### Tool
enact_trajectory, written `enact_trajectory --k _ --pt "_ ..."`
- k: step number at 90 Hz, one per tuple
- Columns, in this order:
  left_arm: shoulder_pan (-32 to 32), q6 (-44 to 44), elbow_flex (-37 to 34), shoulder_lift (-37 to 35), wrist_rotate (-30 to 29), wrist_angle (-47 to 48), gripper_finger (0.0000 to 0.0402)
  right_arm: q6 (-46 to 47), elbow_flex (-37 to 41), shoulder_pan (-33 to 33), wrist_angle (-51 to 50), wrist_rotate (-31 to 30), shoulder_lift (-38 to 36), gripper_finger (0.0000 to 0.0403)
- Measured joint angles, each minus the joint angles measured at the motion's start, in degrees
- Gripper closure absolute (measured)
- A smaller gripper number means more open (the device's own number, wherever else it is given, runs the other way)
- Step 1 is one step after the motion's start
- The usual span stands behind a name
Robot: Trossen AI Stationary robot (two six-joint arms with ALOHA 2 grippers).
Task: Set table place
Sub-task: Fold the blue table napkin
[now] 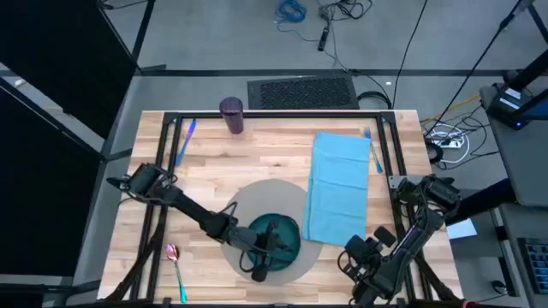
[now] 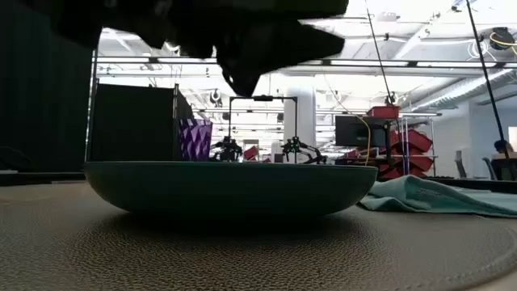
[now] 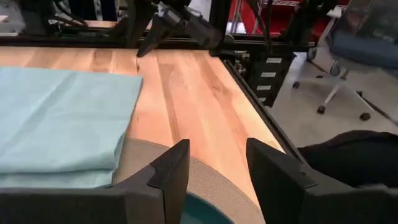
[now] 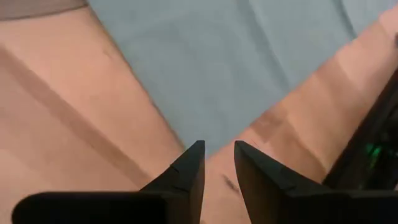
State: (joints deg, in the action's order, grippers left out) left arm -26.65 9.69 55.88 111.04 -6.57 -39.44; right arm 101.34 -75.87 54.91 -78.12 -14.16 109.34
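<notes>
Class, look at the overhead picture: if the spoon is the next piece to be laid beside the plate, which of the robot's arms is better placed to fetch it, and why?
Probably the left. The spoon lies at the table's near left corner, on the left arm's side, and the left gripper is open over the plate. The right gripper waits across the napkin.

Robotics lab: red parts bins (image 2: 404, 149), monitor (image 2: 353, 129), floor cables (image 1: 291, 10).

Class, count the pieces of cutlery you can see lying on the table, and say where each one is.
3. A blue piece lies near the purple cup; a spoon sits at the table's near-left corner; another blue piece shows along the napkin's right edge. Others may be hidden.
</notes>
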Motion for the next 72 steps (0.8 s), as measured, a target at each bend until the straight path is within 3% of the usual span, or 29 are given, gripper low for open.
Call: enact_trajectory --k 10,35,53,63,72 --pt "0.04 -0.17 0.04 0.00 0.02 -0.26 0.0258 1.66 1.41 -0.09 0.39 2.65 0.00 0.0325" --pt "2.20 -0.01 0.46 0.00 0.23 -0.13 0.0258 6.26 8.12 -0.96 -1.20 0.48 0.00 0.0325" --pt "9.11 4.41 2.47 -3.85 6.75 8.73 0.0258 6.23 8.82 -5.02 -11.62 0.01 -1.58 0.0325" --pt "14.98 4.50 2.95 -8.60 7.63 15.48 0.0258 1.71 10.36 -8.67 -11.31 -4.92 -6.32 0.0325" --pt "21.49 5.20 2.95 -13.37 13.06 18.11 0.0258 0.60 13.48 -12.62 -11.80 -11.99 -13.47 0.0325"
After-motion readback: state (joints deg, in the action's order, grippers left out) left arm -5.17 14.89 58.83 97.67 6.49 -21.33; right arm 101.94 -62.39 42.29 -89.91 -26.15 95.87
